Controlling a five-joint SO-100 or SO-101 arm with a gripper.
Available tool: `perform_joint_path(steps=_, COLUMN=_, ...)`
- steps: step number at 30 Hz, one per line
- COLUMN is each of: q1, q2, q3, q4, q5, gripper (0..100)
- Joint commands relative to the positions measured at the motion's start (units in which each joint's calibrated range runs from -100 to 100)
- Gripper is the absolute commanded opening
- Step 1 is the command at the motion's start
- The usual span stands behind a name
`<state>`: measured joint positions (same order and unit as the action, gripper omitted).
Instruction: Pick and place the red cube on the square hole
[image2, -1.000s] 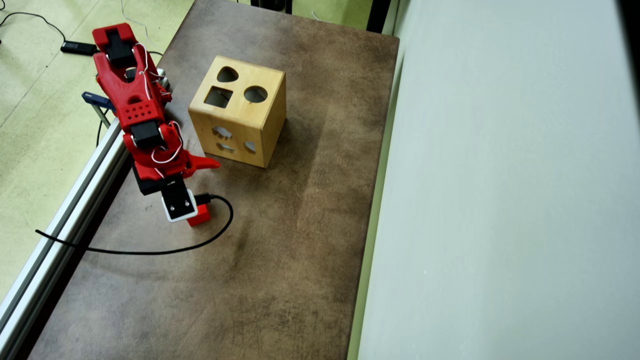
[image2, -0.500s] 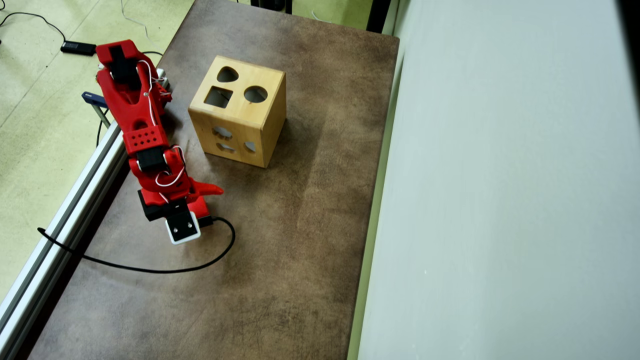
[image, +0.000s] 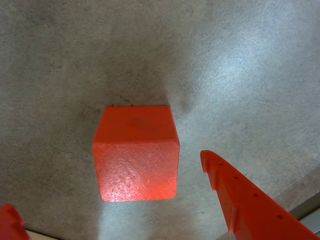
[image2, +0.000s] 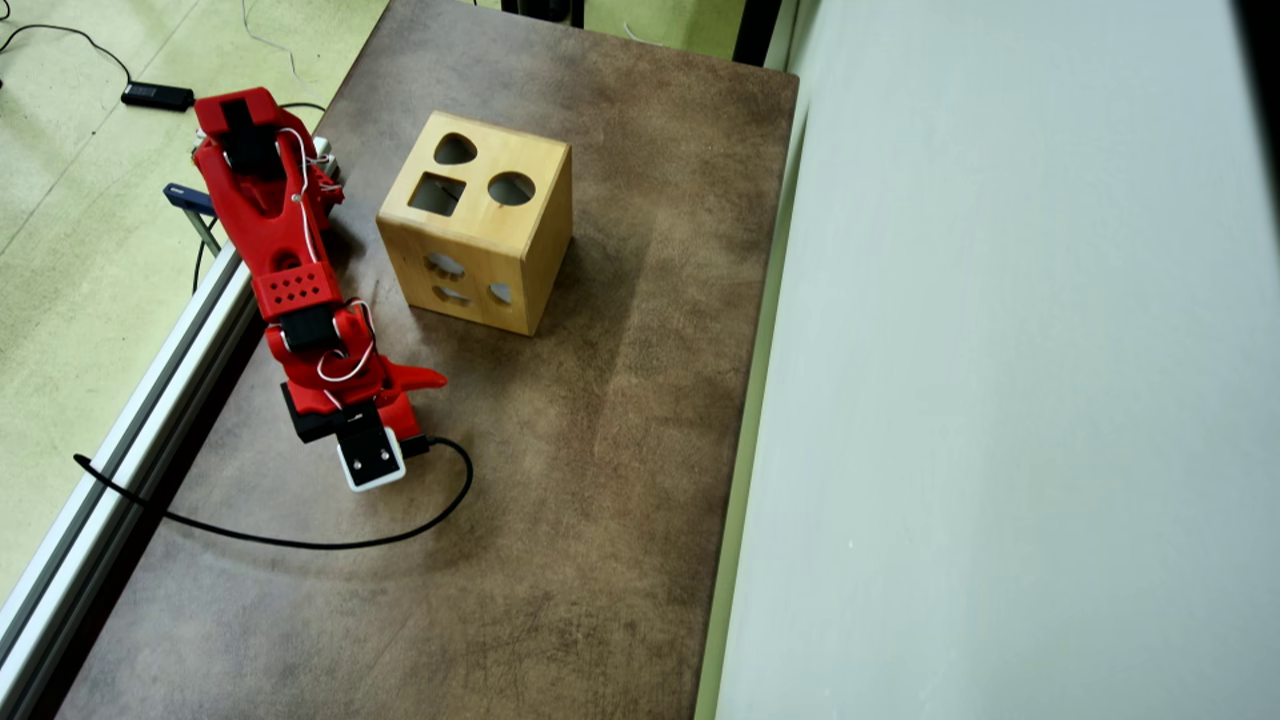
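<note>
Red cube (image: 136, 155) flat on brown tabletop (image: 240, 75); gripper (image: 107, 195) spread wide, straddling it, no contact; square hole (image2: 437, 194) in wooden shape-sorter box (image2: 520, 262) well apart.

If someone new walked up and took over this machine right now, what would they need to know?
Gripper: open, its two fingers either side of the red cube in the wrist view, not closed on it.
Red cube: on the brown table, partly hidden under the arm in the overhead view.
Square hole: on top of the wooden box, with nothing in it that shows, well away from the gripper.
Done: gripper lined up over the cube.
Left: close on the cube, lift it, carry it to the box, drop it through the square hole.
</note>
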<state>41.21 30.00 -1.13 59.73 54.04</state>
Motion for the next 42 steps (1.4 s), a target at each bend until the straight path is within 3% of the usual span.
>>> perform_joint_path(steps=1, q1=-0.5, q2=-1.0, q3=-0.39, q4=-0.74, q5=-0.29, gripper=52)
perform_joint_path(steps=10, q1=-0.5, q2=-0.91, q3=-0.3, q4=-0.74, q5=-0.34, gripper=51)
perform_joint_path(steps=19, q1=-0.43, q2=-0.91, q3=-0.3, q4=-0.74, q5=-0.59, gripper=40)
perform_joint_path(steps=26, q1=-0.58, q2=-0.83, q3=-0.3, q4=-0.82, q5=-4.74, gripper=39)
perform_joint_path(steps=42, q1=-0.35, q2=2.14, q3=-1.29, q4=-0.82, q5=-4.79, gripper=39)
